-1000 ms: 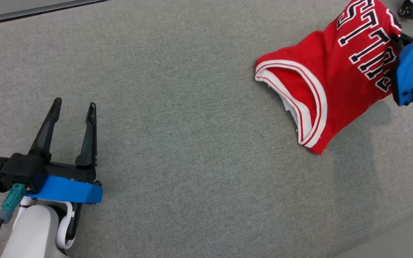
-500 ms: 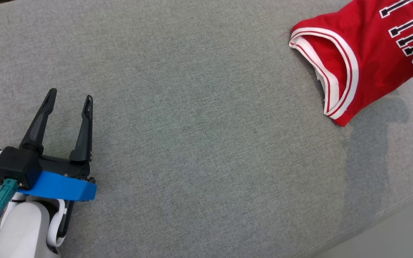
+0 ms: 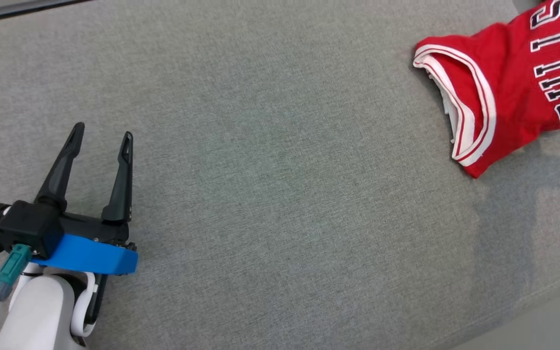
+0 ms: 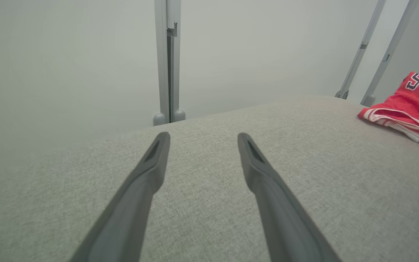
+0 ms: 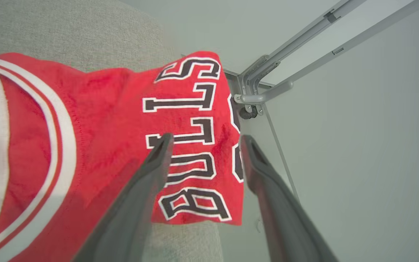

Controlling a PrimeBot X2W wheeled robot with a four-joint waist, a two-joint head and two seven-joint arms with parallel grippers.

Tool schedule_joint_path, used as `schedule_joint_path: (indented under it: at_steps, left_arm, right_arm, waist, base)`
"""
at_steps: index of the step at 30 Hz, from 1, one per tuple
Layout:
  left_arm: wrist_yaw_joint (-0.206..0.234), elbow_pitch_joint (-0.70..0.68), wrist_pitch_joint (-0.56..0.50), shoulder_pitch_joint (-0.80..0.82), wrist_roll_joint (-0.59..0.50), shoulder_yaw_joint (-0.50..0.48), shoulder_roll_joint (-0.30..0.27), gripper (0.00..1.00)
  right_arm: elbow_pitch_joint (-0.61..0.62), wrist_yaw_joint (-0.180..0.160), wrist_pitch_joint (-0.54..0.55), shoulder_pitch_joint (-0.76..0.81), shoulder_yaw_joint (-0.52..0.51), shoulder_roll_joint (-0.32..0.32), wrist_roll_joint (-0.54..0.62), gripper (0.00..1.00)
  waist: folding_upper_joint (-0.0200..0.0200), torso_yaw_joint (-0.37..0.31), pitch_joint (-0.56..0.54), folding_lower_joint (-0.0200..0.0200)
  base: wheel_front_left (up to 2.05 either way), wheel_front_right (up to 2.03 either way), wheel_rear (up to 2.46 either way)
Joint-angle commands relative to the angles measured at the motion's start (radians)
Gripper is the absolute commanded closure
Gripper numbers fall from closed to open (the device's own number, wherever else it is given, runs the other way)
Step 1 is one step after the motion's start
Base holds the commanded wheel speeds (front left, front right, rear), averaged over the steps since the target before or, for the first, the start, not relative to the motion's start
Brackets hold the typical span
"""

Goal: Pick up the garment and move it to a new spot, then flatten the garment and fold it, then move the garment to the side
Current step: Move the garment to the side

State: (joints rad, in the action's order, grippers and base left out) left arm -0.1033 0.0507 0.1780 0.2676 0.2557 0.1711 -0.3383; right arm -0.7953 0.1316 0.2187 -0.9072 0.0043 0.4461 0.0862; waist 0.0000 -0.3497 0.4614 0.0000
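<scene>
Jersey [image 3: 508,92] is shown lying at the far right edge of the cushion [image 3: 280,194], just ahead of the right gripper [image 5: 206,138], whose fingers are spread and pinch nothing. The left gripper [image 3: 102,131], likewise spread, is seen well apart to the left.

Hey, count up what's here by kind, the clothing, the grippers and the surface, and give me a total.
Red sleeveless jersey with white trim: 1
Dark two-fingered grippers: 2, the left gripper and the right gripper
Grey fabric cushion: 1
Total: 4
</scene>
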Motion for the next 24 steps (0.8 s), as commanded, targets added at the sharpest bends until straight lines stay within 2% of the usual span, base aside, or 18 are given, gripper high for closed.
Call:
schedule_joint_path:
  at_steps: [1,7,12,18,21,24]
  left_arm:
    - [0.004,0.01,0.011,-0.011,0.008,0.005,0.01,0.0]
    - [0.004,0.055,0.041,-0.016,0.021,0.02,0.038,0.0]
    - [0.005,0.116,0.065,-0.043,0.038,0.038,0.081,0.0]
    - [0.004,0.187,0.081,-0.086,0.061,0.049,0.131,0.0]
    - [0.004,0.214,0.086,-0.101,0.063,0.047,0.148,0.0]
    - [0.006,0.229,0.087,-0.121,0.064,0.036,0.159,0.0]
  right_arm:
    - [0.0,-0.002,-0.006,0.026,-0.012,-0.013,0.017,0.0]
    - [0.0,-0.001,-0.011,0.088,-0.028,-0.046,0.015,0.0]
    - [0.053,-0.001,-0.111,0.2,-0.013,-0.092,-0.074,0.0]
    - [0.209,-0.001,-0.305,0.411,-0.007,-0.144,-0.271,0.0]
    - [0.307,-0.001,-0.369,0.521,-0.006,-0.159,-0.324,0.0]
    - [0.417,-0.001,-0.408,0.632,-0.03,-0.206,-0.345,0.0]
  waist:
    - [0.0,0.008,-0.023,0.0]
    - [0.0,0.046,-0.095,0.0]
    - [0.0,0.104,-0.192,0.0]
    - [0.0,0.187,-0.296,0.0]
    - [0.0,0.224,-0.33,0.0]
    - [0.0,0.253,-0.351,0.0]
  base:
    - [0.0,0.0,0.0]
    - [0.0,0.0,0.0]
    - [0.0,0.0,0.0]
    - [0.0,0.0,0.0]
    - [0.0,0.0,0.0]
    - [0.0,0.0,0.0]
